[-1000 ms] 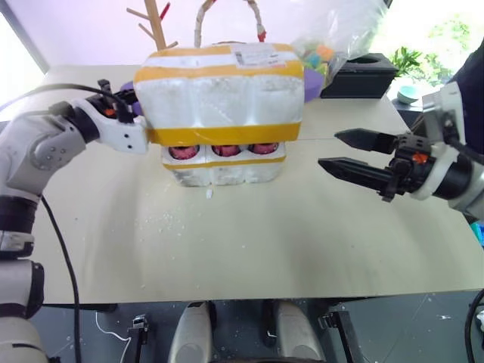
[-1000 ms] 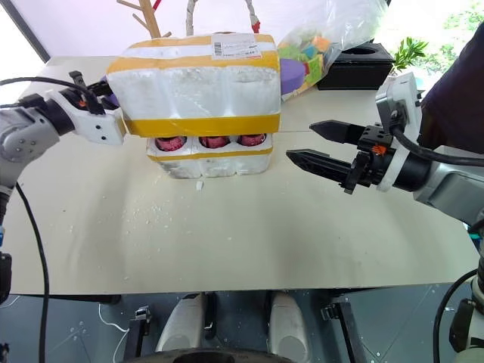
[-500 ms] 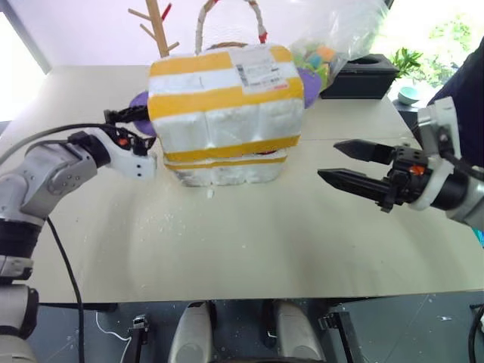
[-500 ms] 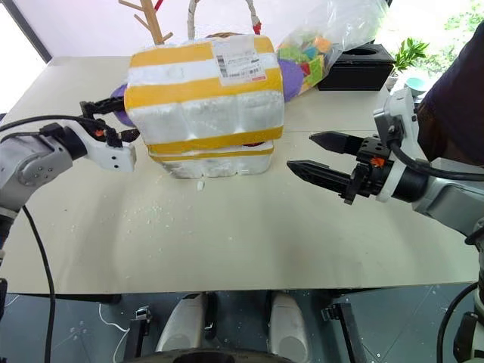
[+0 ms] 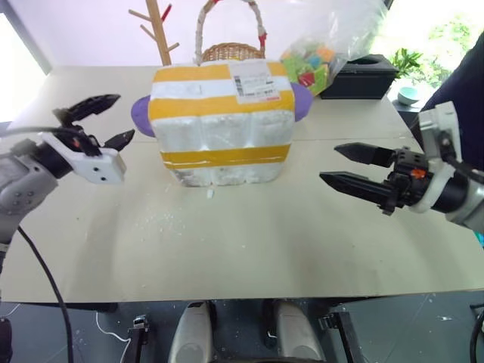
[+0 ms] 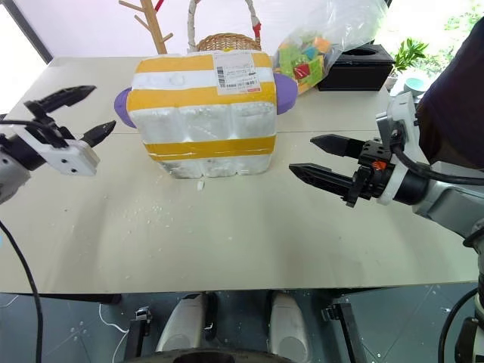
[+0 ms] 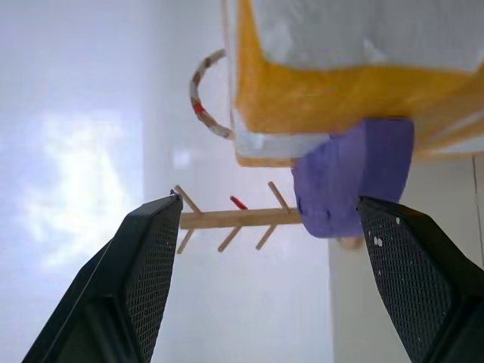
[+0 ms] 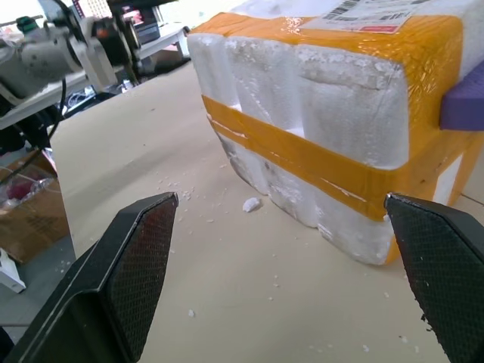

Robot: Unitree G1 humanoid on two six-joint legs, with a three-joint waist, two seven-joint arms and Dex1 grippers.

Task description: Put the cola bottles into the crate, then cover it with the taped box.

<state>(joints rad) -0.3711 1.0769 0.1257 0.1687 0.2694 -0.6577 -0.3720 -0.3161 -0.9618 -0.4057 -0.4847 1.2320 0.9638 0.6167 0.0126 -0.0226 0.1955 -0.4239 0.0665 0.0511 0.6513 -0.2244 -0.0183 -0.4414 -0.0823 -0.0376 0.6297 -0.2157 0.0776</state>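
- The taped box point(image 5: 221, 121) sits squarely down over the crate, so we see one stacked white block on the table point(image 5: 249, 242); the lower yellow band is likely the crate's own, though we cannot pick out the seam.
- We judge the bottles are inside, hidden by the cover; we cannot count them from here.
- Our left gripper point(image 5: 106, 119) hangs just off the box's left side with its jaws spread wide and nothing between them, which reads as a hand that has let go of the cover.
- Our right gripper point(image 5: 346, 166) waits to the right of the box, well apart from it, fingers wide and empty, pointing toward it as if ready to steady it.
- Count: one box, two grippers, one wicker basket point(image 5: 231, 50) behind the box, one wooden rack point(image 5: 156, 30), one bag of coloured blocks point(image 5: 321, 41), one black case point(image 5: 358, 74).
- A purple thing point(image 5: 141, 113) pokes out on both sides behind the box; we cannot tell what it is.
- White foam crumbs point(image 5: 170, 219) lie scattered in front of the box.
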